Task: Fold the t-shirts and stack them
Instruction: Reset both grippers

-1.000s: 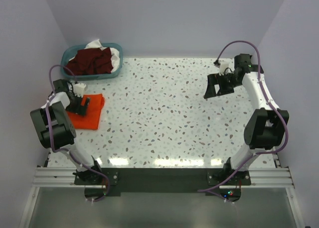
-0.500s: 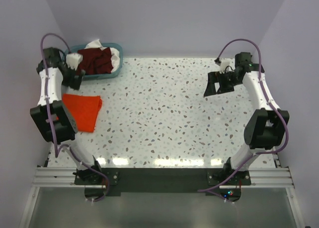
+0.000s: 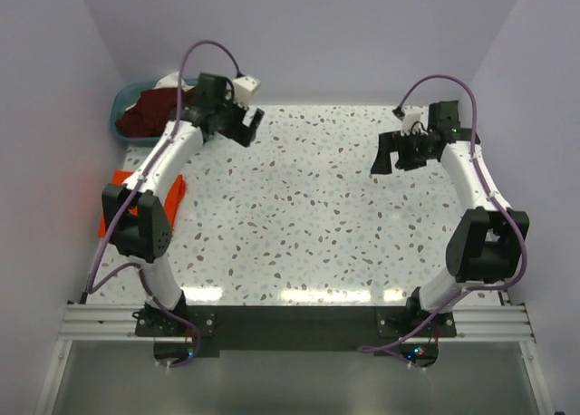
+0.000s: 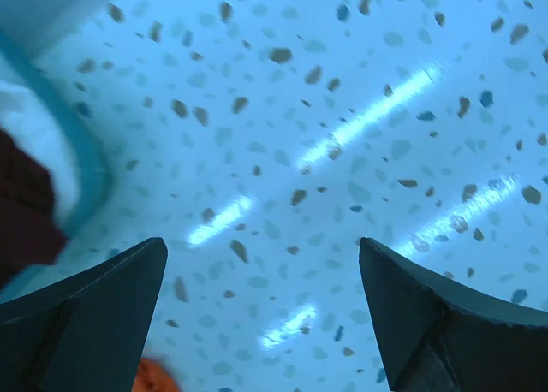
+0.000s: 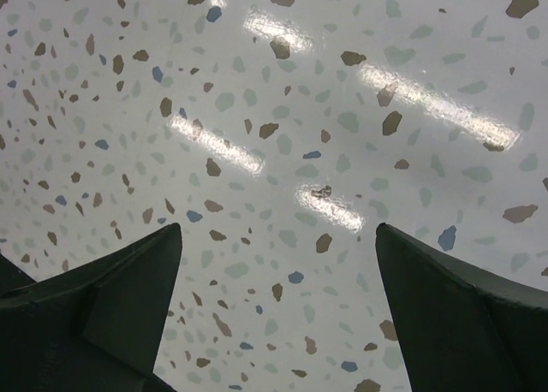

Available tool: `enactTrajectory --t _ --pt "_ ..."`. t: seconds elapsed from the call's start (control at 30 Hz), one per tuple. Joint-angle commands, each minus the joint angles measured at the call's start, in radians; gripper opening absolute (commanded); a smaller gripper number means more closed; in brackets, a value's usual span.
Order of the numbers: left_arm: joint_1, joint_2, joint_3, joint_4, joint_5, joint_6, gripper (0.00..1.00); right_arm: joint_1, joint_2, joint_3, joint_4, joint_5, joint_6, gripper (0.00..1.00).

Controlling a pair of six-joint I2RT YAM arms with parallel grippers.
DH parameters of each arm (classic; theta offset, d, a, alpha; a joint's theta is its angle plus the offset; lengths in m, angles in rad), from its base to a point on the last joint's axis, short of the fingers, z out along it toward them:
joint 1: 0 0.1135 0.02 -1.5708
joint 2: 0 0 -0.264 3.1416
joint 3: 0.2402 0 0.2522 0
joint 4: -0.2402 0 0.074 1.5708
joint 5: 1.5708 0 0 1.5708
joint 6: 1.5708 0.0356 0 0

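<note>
We see the basket [image 3: 119, 123] in the far left corner of the table [image 3: 308, 225], with a heap of shirts [image 3: 147, 116] in it. Nearer us, a folded shirt [image 3: 120, 180] lies along the table's left edge, partly behind the left arm. The left gripper [image 3: 250, 125] hangs just right of the basket. The right gripper [image 3: 391, 156] hangs over the far right side, well apart.

Bright orange-red cloth t-shirt [image 3: 178, 197]: folded, lying flat near the left edge of the speckled table [image 3: 317, 207], partly hidden in the top view. Dark maroon cloth t-shirts [image 3: 149, 114]: crumpled in a heap inside the teal plastic basket [image 3: 119, 116] at the far-left corner, with white cloth [image 3: 172, 80] bunched at the heap's far side.
</note>
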Motion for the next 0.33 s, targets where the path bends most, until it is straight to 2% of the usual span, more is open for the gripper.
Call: enactTrajectory --t 0.0,0.03,0.13,0.3 --pt "-0.070 -0.019 -0.185 0.187 -0.009 -0.128 1.00 0.007 -0.039 -0.093 0.137 0.024 0.022 0.99" --pt "-0.087 -0.025 -0.281 0.243 0.013 -0.140 1.00 0.009 -0.041 -0.114 0.154 0.028 0.022 0.99" --pt "-0.113 -0.025 -0.429 0.294 0.021 -0.151 1.00 0.016 -0.050 -0.194 0.202 0.039 0.002 0.99" --pt "-0.125 -0.079 -0.569 0.351 0.037 -0.169 1.00 0.019 -0.065 -0.283 0.234 0.039 -0.015 0.99"
